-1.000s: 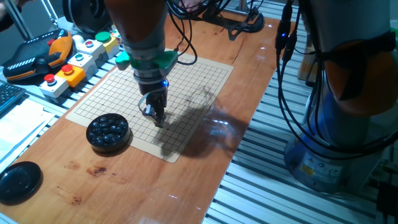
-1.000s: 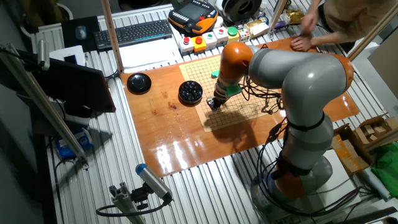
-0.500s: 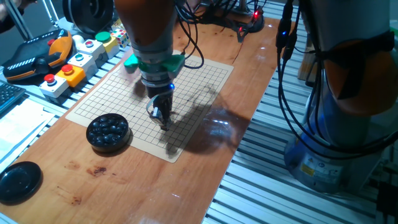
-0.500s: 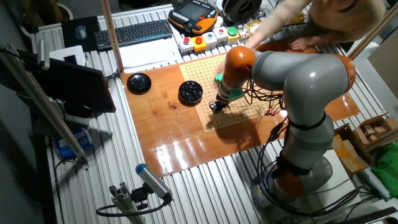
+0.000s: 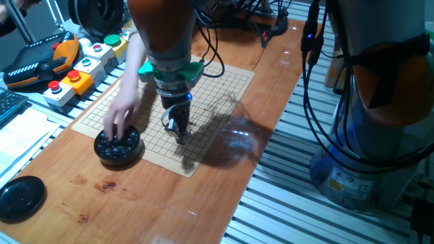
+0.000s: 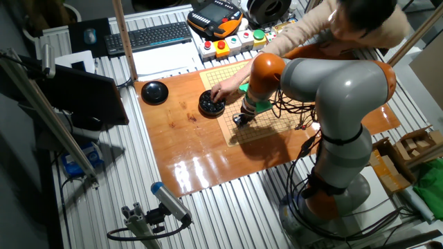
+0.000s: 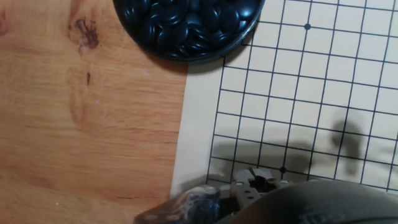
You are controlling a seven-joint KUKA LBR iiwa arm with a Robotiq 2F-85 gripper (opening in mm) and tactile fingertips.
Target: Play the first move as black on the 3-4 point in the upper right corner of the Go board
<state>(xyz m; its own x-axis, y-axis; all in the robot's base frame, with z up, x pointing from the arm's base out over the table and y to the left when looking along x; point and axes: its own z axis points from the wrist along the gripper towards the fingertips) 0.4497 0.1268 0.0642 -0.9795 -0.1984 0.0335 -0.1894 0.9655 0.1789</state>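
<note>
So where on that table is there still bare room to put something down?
Bare wood lies between the bowl of black stones, the lid and the table's near edge. It is crowded where a person's hand reaches into the bowl beside the gripper over the Go board.

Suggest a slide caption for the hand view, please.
Hand view: bowl of black stones at the Go board's edge, on a wooden table.

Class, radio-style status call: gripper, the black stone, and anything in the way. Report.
Gripper low over the Go board; open or shut unclear. No black stone visible in it or on the board. Person's hand in the bowl of stones, beside the arm.
</note>
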